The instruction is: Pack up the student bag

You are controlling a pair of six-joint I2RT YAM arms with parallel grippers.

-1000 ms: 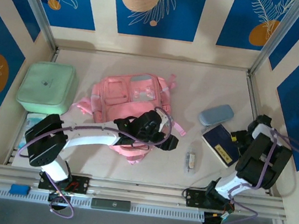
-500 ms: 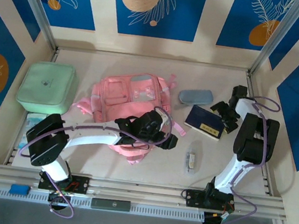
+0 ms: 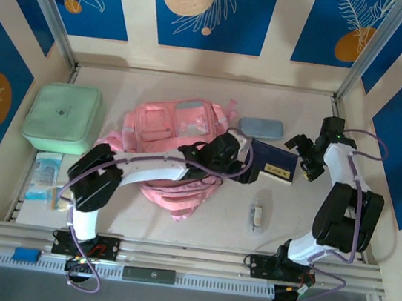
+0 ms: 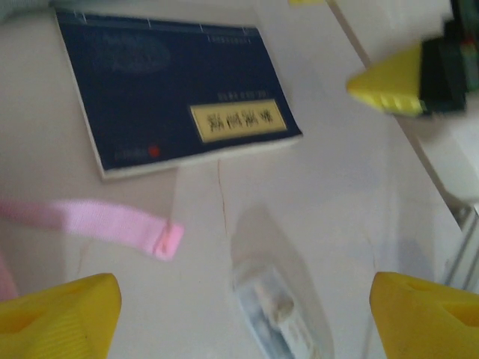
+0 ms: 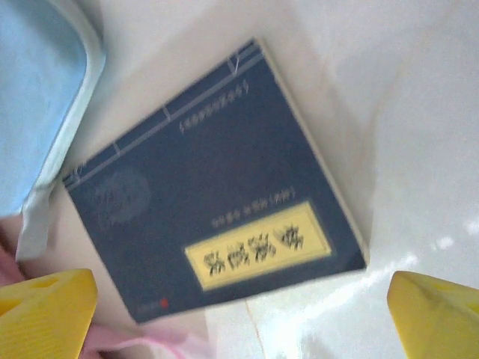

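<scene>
The student bag is a soft pink backpack lying flat mid-table, one pink webbing strap trailing to its right. My left gripper hangs open just right of the bag, at the left edge of a navy book. Under it, my left gripper looks down on bare table, the strap end and a small clear packet. My right gripper stands open at the book's right edge. From the right wrist, the navy book with its yellow label lies ahead of the open right gripper.
A blue-grey pencil case lies behind the book, touching its far edge. The clear packet sits nearer the front. A mint-green square case stands at the left, small packets in front of it. Walls close three sides.
My right arm swung from the near right to the far right, and the book and pencil case slid left toward the bag. My left gripper moved right and away, off the bag.
</scene>
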